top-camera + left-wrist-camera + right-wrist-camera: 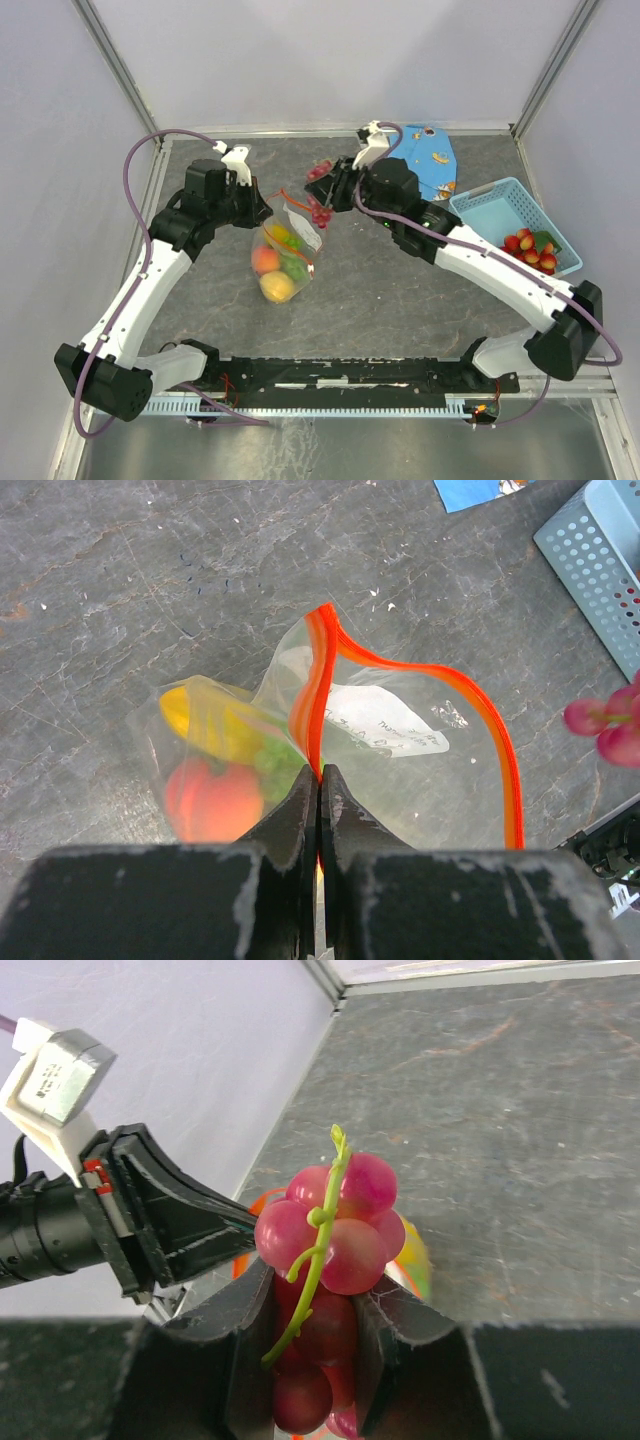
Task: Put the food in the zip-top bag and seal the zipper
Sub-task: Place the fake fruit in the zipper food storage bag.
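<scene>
Bag [287, 250] sat left of centre on the grey table [400, 300], and look at the room around it: bare tabletop ran toward the arm bases in front and off to the right as far as the blue basket [500, 195]. That basket hugged the right wall with strawberries [532, 250] inside. A blue cloth [432, 160] lay at the back edge, near the basket. Walls closed in the left, back and right sides.

Left gripper [318, 772] had its fingers pressed tight together on the orange zipper strip [322, 670], pinching one end of the mouth and holding that end up. From the pinch the strip split, its other lip bowing out to the right, so the mouth gaped. Down in the bag lay a peach [212, 800] and a lemon [198, 712], with something green between them.

Right gripper [315, 1305] had a bunch of red-purple grapes [335, 1230] clamped between half-spread fingers, the stem poking out beyond the fingertips. Those grapes hung just beside the open mouth on its right, close to the left gripper's fingers but apart from them.
</scene>
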Action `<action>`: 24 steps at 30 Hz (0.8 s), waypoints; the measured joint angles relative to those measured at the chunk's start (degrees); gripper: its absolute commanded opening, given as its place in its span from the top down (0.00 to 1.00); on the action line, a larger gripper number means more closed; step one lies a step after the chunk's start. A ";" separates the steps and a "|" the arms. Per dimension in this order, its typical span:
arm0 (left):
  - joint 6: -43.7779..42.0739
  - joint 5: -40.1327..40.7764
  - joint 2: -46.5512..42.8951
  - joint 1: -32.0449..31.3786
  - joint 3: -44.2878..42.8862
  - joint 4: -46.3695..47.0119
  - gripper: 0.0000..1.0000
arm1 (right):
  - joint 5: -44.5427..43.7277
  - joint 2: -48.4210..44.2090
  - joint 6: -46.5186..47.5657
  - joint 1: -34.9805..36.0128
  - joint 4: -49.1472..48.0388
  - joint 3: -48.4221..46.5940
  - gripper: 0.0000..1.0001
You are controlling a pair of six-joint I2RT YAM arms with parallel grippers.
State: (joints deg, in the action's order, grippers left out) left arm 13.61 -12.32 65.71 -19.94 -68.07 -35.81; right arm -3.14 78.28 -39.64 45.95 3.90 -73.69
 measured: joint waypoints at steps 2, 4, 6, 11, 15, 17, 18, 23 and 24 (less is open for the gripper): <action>0.00 -0.11 0.00 0.00 0.02 0.02 0.97 | -0.17 2.36 -0.24 1.60 -1.36 -1.22 0.68; 0.00 -0.17 0.00 0.00 0.02 0.02 0.97 | -0.15 4.48 -0.70 2.78 -2.45 -2.16 0.68; 0.02 -0.26 0.00 0.00 0.02 0.02 0.97 | 0.00 6.12 -1.25 3.63 -3.45 -2.49 0.68; 0.00 -0.31 0.00 0.11 0.02 0.02 0.97 | 0.74 9.31 -2.36 5.07 -3.67 -2.93 0.67; 0.02 -0.33 0.00 0.28 0.02 0.07 0.97 | 1.66 11.02 -3.08 5.86 -2.69 -2.93 0.67; 0.02 -0.33 0.00 0.33 0.02 0.07 0.97 | 2.23 11.76 -3.61 6.25 -1.97 -2.93 0.66; 0.00 -0.35 0.00 0.33 0.02 0.09 0.97 | 2.56 12.13 -3.80 6.47 -1.44 -2.93 0.66; 0.02 -0.35 0.00 0.37 0.02 0.13 0.97 | 4.52 14.60 -4.28 7.23 2.03 -3.15 0.64; 0.02 -0.37 0.00 0.37 0.02 0.15 0.97 | 4.87 15.56 -4.26 7.50 3.67 -3.54 0.63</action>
State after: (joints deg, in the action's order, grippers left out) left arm 13.63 -12.69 65.71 -19.57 -68.05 -35.66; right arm 1.74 93.84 -43.90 53.45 7.57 -77.23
